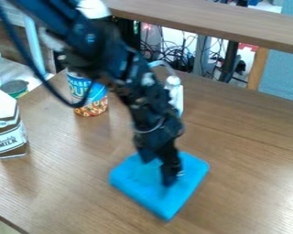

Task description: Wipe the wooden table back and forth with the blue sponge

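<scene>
Obs.: blue sponge, one solid block, lies flat on the wooden surface, lower middle of view. Arm enters from upper left. Hand hangs down over the sponge, its lower end at the sponge's middle, slightly toward the right side. Contact probable, not confirmed. Hand state: cannot tell whether it is spread, pressed together or pinching the sponge.

Surroundings: can and carton upright to the left, well apart from the sponge. White bottle behind the arm, partly hidden.

Technique (judgement): descend only to light contact; hard pressure would likely jam the hand on the surface or skid the sponge. For a grasp, take enough material to include all layers, since a shallow pinch may lift only the top one and unfold the pad. Check the hold with a small, slow lift. For any sideways travel, keep pressure even and watch for catching corners. Keep the forearm off the bottle.
</scene>
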{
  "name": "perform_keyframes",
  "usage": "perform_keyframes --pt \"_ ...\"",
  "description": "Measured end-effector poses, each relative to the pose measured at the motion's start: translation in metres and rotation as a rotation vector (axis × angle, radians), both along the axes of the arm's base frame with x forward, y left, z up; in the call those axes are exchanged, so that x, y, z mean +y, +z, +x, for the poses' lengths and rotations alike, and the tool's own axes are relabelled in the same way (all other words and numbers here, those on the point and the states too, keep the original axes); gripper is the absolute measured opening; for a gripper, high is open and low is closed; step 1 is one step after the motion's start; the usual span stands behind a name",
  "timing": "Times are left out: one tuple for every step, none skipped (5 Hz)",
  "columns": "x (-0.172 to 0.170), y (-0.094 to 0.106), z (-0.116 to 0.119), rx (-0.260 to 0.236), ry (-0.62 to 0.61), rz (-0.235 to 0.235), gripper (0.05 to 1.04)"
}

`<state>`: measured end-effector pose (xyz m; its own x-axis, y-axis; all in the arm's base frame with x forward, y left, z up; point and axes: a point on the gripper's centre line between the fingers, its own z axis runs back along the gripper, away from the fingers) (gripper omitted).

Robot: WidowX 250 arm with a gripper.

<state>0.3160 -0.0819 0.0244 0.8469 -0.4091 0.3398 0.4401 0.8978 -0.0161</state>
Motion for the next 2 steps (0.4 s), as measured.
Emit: perform_keyframes --pt "-0.027 0.001 0.035 -0.001 -0.005 -0.012 1.003" --pt "-0.059 0.007 0.064 0.000 -0.030 -0.022 1.003"
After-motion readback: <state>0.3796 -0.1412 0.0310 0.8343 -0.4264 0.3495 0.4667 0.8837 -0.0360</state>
